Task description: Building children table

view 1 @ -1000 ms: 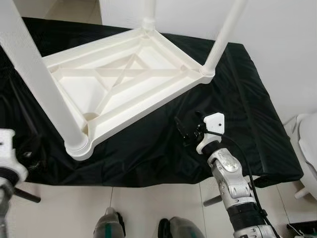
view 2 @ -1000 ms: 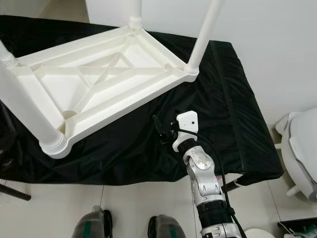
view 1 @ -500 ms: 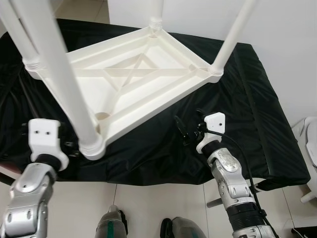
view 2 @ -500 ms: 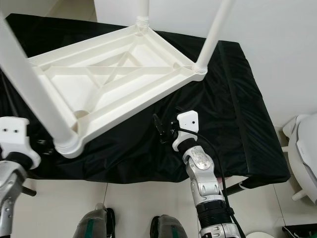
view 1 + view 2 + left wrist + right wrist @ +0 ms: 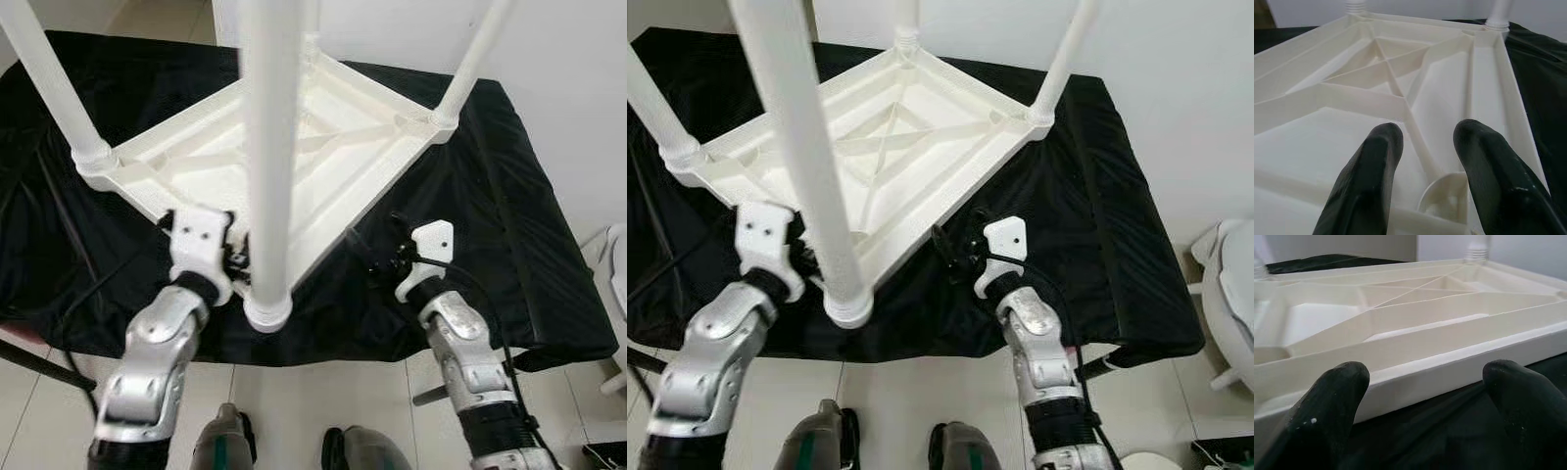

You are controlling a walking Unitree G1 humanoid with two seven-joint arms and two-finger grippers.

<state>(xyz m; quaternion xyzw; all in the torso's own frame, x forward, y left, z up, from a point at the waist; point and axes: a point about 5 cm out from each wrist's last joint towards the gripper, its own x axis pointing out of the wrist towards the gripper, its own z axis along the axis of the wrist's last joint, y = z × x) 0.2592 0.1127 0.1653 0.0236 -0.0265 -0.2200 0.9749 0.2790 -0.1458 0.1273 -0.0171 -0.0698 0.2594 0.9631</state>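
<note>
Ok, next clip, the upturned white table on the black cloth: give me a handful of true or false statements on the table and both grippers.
1. The white table lies upside down on the black cloth. True.
2. Only two legs are fitted. False: four legs stand up from its corners.
3. The left gripper is at the table's near corner, fingers apart. True.
4. The right gripper is shut on a leg. False: it is open, facing the table's side rim.
5. A person's hand steadies the table. False: no hand is on it.
</note>
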